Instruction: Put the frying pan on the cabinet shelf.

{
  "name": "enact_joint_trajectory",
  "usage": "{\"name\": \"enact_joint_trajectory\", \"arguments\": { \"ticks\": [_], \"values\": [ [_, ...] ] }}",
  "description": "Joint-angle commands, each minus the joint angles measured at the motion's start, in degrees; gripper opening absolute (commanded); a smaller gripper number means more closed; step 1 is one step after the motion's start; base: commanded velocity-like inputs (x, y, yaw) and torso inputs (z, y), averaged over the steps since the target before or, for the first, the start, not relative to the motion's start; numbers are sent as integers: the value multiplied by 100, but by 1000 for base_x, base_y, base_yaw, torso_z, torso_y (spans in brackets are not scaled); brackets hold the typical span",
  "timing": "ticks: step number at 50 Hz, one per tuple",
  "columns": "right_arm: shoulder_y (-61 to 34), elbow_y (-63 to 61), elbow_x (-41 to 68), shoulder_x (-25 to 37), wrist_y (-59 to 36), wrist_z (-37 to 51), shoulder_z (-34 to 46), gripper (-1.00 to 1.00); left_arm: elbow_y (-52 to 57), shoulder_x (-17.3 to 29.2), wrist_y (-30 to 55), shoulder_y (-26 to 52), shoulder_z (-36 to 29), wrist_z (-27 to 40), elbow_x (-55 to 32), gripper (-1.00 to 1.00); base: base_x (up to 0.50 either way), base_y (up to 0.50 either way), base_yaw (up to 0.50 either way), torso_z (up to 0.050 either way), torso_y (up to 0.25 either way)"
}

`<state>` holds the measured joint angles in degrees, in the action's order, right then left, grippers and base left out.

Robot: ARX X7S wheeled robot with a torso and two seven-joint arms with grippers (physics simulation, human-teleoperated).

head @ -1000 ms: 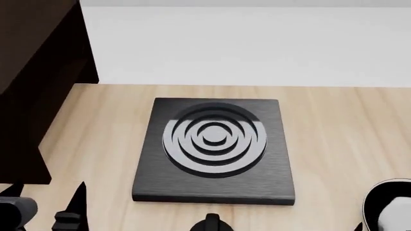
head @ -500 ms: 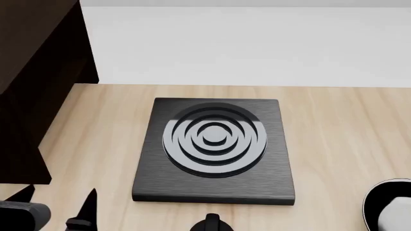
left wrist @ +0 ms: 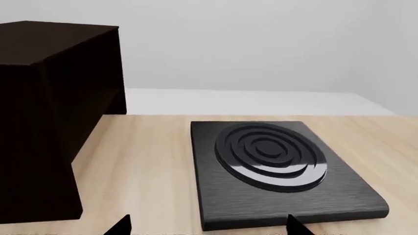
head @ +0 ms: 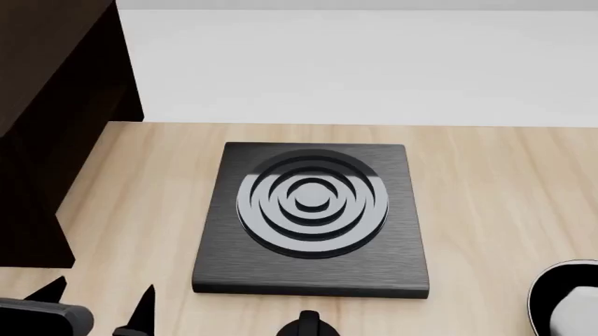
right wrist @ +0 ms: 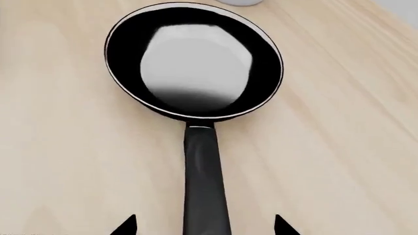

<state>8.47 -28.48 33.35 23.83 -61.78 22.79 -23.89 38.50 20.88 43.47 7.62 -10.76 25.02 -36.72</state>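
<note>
The frying pan (right wrist: pixel 193 58) is black with a pale grey inside and lies flat on the light wooden table (right wrist: pixel 58 147). Its long handle (right wrist: pixel 205 181) points toward my right gripper (right wrist: pixel 204 226). That gripper is open, with one fingertip on each side of the handle and not touching it. In the head view only the pan's edge (head: pixel 547 297) shows at the lower right, and the right gripper is out of view. My left gripper (head: pixel 98 299) is open and empty, low near the table's front left (left wrist: pixel 207 226). The dark cabinet (head: pixel 47 140) stands at the left; its shelf board cannot be made out.
A black square plate with concentric rings (head: pixel 313 210) lies in the middle of the table, also in the left wrist view (left wrist: pixel 274 161). The cabinet's side (left wrist: pixel 46 127) stands close to the left gripper. A white cup's edge (right wrist: pixel 238 2) shows beyond the pan. A white wall runs behind.
In the head view my left gripper has moved to the right and a little lower. The plate and the pan's edge have not moved.
</note>
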Motion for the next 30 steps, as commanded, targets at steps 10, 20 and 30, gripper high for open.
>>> {"name": "enact_joint_trajectory", "arguments": {
  "ticks": [10, 20, 30],
  "values": [
    [-678, 1111, 70, 542, -438, -326, 301, 100, -145, 15, -116, -15, -106, -8, 95, 100, 0, 0, 0, 0, 0],
    [-902, 1629, 33, 614, -404, -471, 495, 100, -190, 21, -150, -32, -129, 0, 99, 100, 0, 0, 0, 0, 0],
    [-982, 1914, 43, 596, -300, -607, 592, 100, -226, 20, -163, -29, -164, 15, 102, 100, 0, 0, 0, 0, 0]
  ]
}}
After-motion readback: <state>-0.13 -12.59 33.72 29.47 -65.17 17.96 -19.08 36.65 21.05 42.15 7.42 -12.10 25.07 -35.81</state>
